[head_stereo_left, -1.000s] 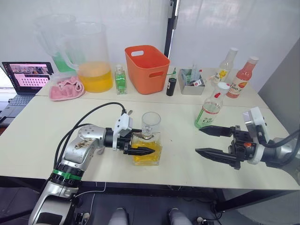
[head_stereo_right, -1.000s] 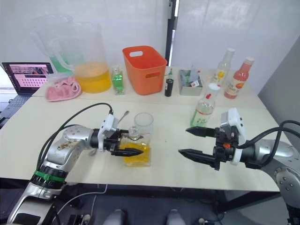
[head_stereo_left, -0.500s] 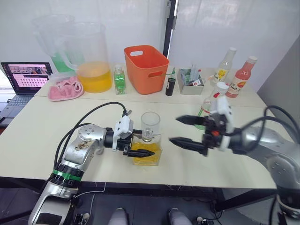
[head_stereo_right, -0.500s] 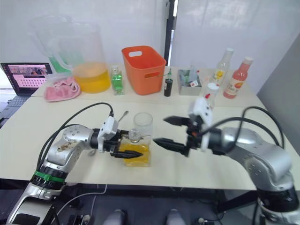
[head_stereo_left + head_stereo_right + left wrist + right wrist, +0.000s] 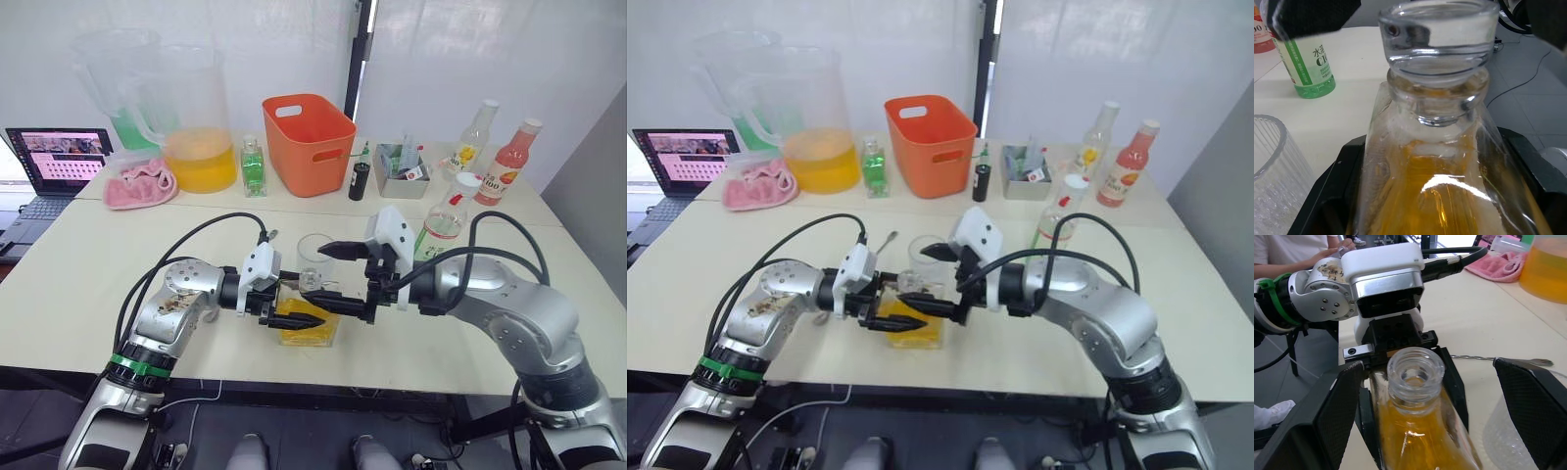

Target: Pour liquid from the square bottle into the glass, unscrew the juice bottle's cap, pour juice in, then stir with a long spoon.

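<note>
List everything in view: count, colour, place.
square bottle: 1, clear, amber liquid, front table
glass: 1, clear, behind it
juice bottle: 1, green label, right
long spoon: 1, silver, lying by glass
pitchers: 2, orange and green liquid, back left
basket: 1, orange, back centre
cloth: 1, pink, back left
laptop: 1, far left
left gripper: shut on square bottle
right gripper: open, around bottle neck
</note>
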Controlling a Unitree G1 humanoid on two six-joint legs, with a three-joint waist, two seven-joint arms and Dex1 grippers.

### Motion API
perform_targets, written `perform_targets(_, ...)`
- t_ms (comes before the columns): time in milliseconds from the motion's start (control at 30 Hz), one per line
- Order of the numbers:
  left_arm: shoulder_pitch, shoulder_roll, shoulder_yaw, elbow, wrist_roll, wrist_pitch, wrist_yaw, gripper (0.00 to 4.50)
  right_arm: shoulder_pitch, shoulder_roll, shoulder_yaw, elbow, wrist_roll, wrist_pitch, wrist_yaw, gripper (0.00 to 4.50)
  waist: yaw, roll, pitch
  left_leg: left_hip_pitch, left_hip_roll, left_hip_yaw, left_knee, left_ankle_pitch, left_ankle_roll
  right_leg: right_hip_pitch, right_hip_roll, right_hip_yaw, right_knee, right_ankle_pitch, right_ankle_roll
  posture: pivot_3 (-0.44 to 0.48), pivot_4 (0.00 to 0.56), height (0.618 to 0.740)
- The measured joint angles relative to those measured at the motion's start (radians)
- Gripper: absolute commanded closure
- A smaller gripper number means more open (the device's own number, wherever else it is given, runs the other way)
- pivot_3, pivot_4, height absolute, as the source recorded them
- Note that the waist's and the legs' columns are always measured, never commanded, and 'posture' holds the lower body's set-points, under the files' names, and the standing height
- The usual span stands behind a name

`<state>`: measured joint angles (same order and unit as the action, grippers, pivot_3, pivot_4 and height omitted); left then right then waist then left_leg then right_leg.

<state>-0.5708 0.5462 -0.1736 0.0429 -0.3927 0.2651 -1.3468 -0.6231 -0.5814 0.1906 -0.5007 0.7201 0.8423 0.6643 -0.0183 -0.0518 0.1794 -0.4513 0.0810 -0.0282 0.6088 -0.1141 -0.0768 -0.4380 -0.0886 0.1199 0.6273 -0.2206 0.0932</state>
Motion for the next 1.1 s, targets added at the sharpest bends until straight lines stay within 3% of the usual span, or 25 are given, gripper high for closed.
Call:
perform_targets(300, 0.000, 0.001, 0.000, 0.000, 0.001, 0.000, 0.000, 1.66, 0.000, 0.050, 0.003, 0.003, -0.024, 0.000, -0.009, 3.44, 0.000, 0.000, 0.000, 0.000, 0.000, 0.000, 0.000, 0.000, 0.000, 0.000, 0.000, 0.000, 0.000, 0.000, 0.000, 0.000, 0.150, 0.717)
perform_targets(900, 0.001, 0.003, 0.001, 0.001, 0.009, 0.001, 0.006, 1.66, -0.019, 0.100, -0.014, 0.036, -0.022, 0.020, 0.017, 3.44, -0.003, 0.000, 0.000, 0.000, 0.000, 0.000, 0.000, 0.000, 0.000, 0.000, 0.000, 0.000, 0.001, 0.000, 0.000, 0.000, 0.150, 0.717)
perform_targets(1100, 0.008, 0.009, -0.008, -0.013, 0.021, -0.012, 0.003, 1.66, -0.073, 0.136, -0.126, 0.031, 0.077, 0.028, 0.019, 3.44, -0.003, 0.001, 0.000, 0.000, 0.001, 0.000, -0.001, 0.000, 0.000, 0.000, 0.001, 0.000, 0.001, 0.000, 0.000, 0.000, 0.150, 0.717)
